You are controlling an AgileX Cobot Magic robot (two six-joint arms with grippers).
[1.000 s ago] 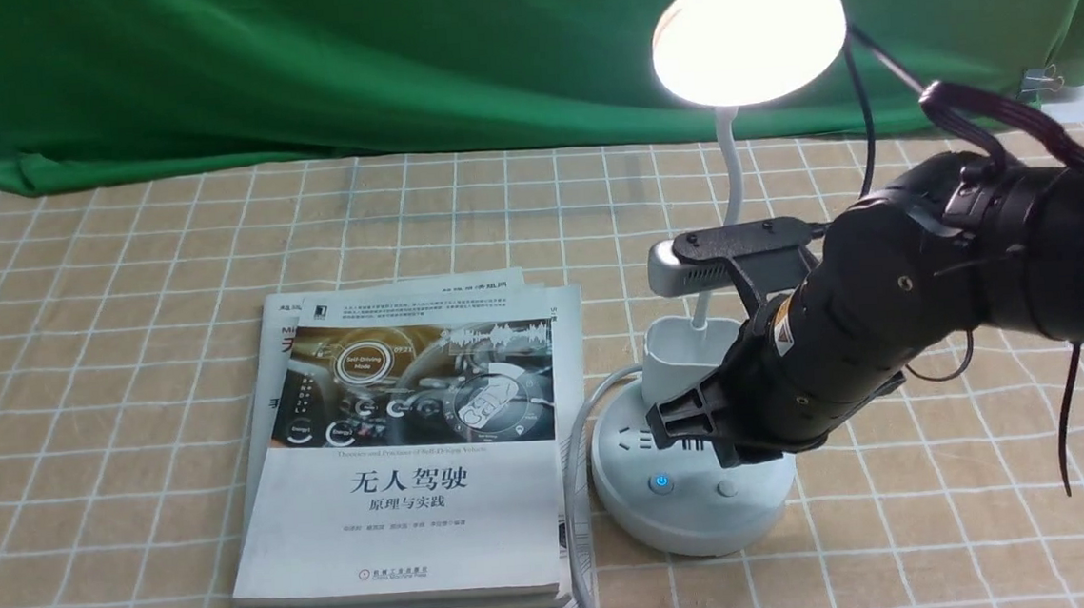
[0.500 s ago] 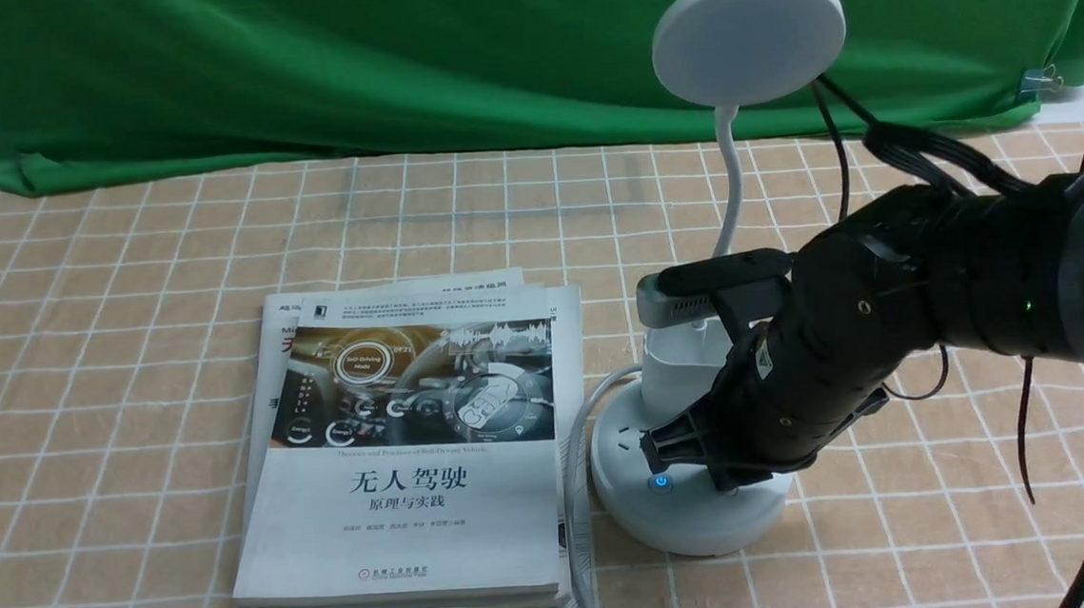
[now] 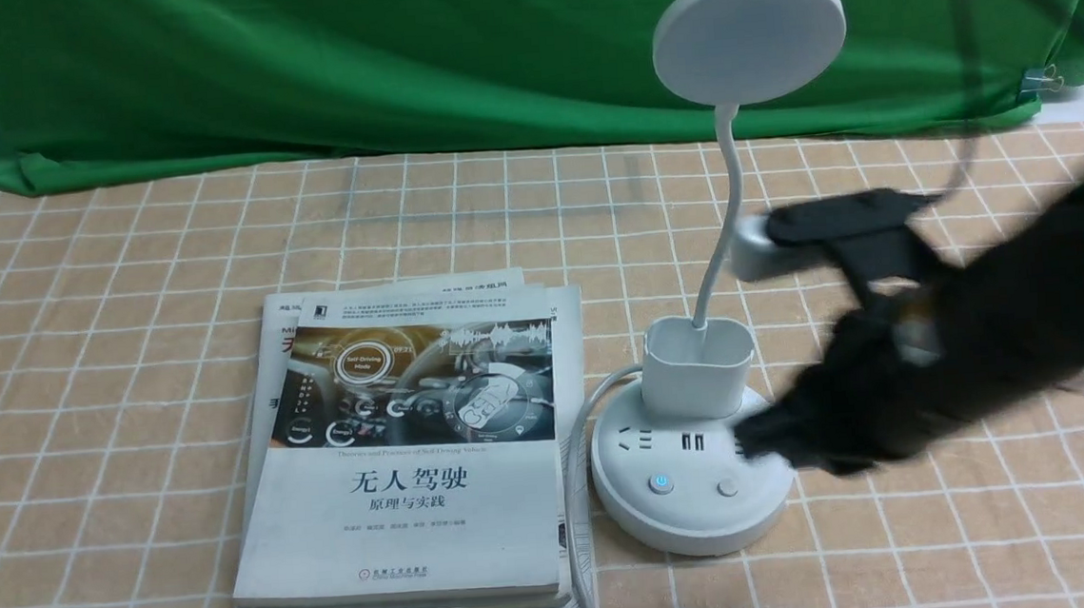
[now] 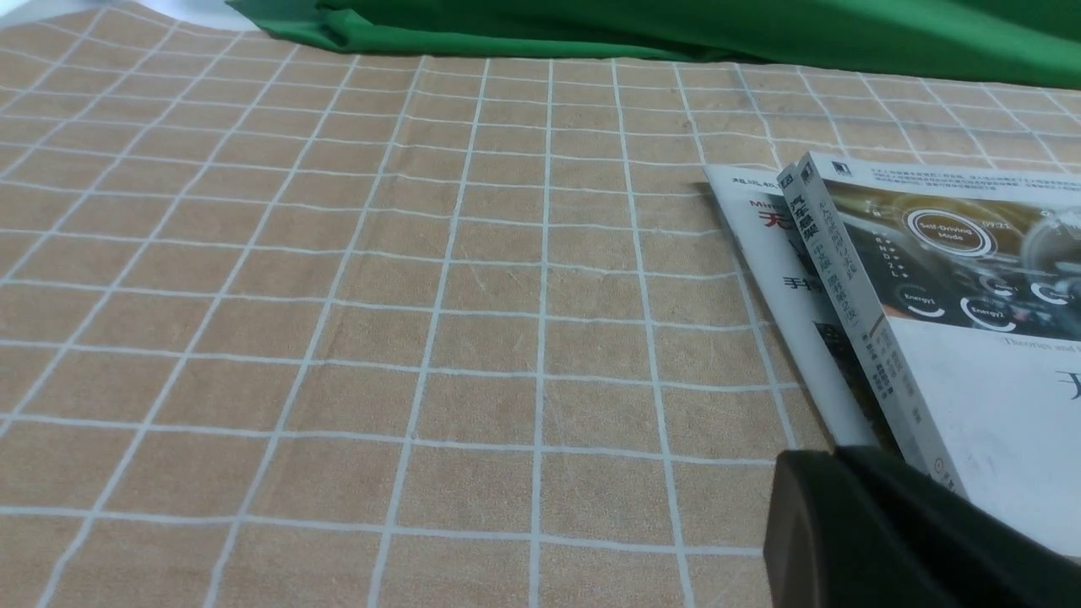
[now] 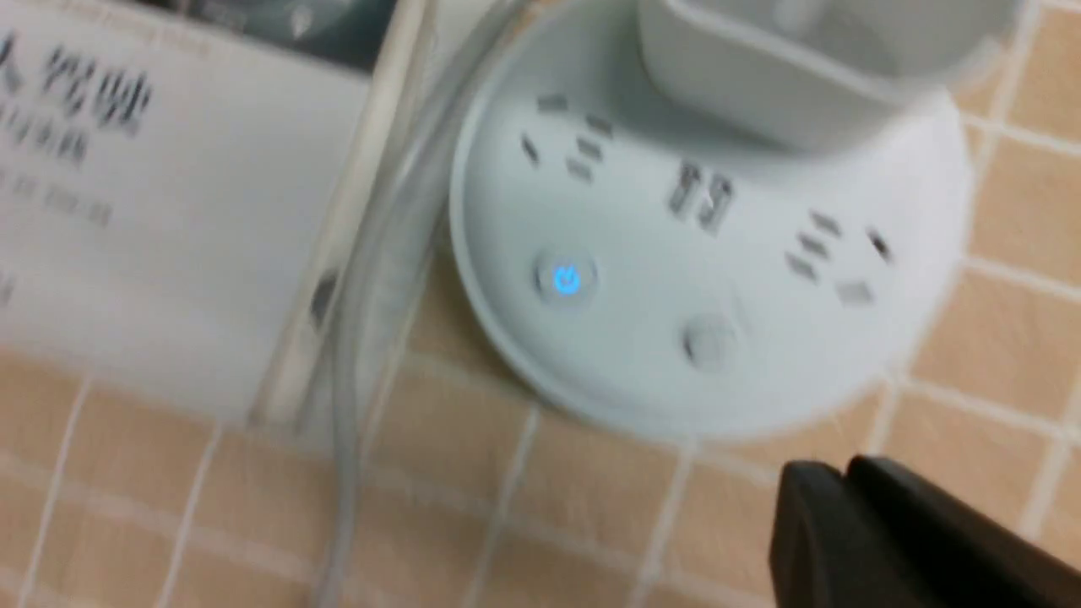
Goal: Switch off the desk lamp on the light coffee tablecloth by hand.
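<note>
The white desk lamp stands on the light coffee tablecloth (image 3: 124,324). Its disc head (image 3: 748,34) is dark and unlit. Its round base (image 3: 695,513) shows a glowing blue button (image 3: 660,484) and a plain button (image 3: 728,487). The base also shows in the right wrist view (image 5: 701,219). My right gripper (image 3: 752,437) is motion-blurred at the base's right edge, just above it, touching neither button. In the right wrist view its fingers (image 5: 832,481) are together, empty. My left gripper (image 4: 832,460) is shut and empty, above the table, off to the left of the books.
A stack of books (image 3: 410,466) lies left of the lamp base, with the lamp's grey cable (image 3: 574,492) running between them. A green cloth backdrop (image 3: 296,64) hangs along the far edge. A metal clip (image 3: 1041,78) sits at the back right.
The lamp head was lit one second ago and is now dark. My right gripper pressed down on the base, then pulled back to the right and up. The left arm has not moved.
</note>
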